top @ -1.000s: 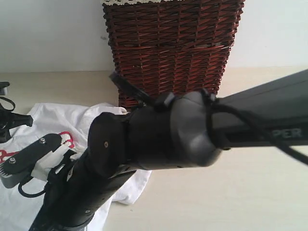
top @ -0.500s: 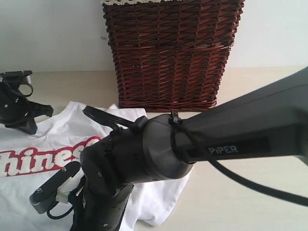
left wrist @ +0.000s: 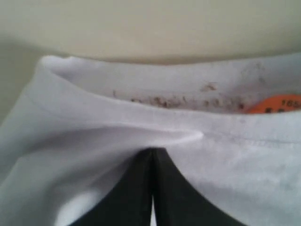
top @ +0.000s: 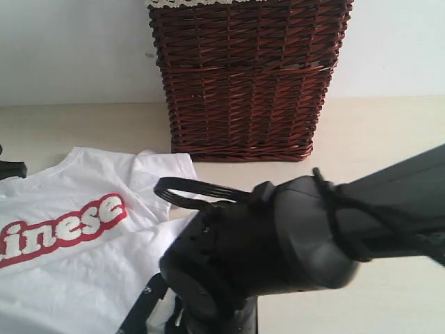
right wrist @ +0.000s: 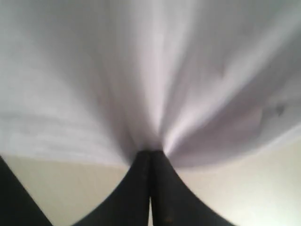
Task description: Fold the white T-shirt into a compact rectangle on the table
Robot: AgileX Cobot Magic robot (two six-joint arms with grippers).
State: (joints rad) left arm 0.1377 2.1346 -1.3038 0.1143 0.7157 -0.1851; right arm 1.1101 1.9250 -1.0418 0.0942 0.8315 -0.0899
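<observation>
The left end effector (left wrist: 153,154) is seen with its two black fingers (left wrist: 134,188) pressed together, no gap being left between them; a fold of the white T-shirt (left wrist: 94,136) is pinched at their tips, just below the collar edge; a small orange tag (left wrist: 277,104) is visible inside the neckline, and dark fluff is scattered along the inner collar. The right end effector (right wrist: 150,155) is likewise closed tight on the same garment; creases in the white cloth are drawn together and fan out from the pinch point, and the hem is lifted clear of the pale tabletop (right wrist: 70,188) beneath it.

In the exterior view the white T-shirt is spread over the left part of the tabletop, printed side up; the letters "inese" (top: 66,226) are shown in white with a red outline, the start of the word being cut off by the frame edge. The lower right part of the garment is covered by the bulky black right arm (top: 292,250), which is stretched in from the right edge towards the bottom middle; its end effector is hidden from this camera. Only a small dark piece of the left arm (top: 10,169) is caught at the left edge. A dark wicker basket (top: 247,76) with a lace trim (top: 188,3) at its rim is set upright behind the shirt, close to its upper corner; whether the two touch cannot be told.
</observation>
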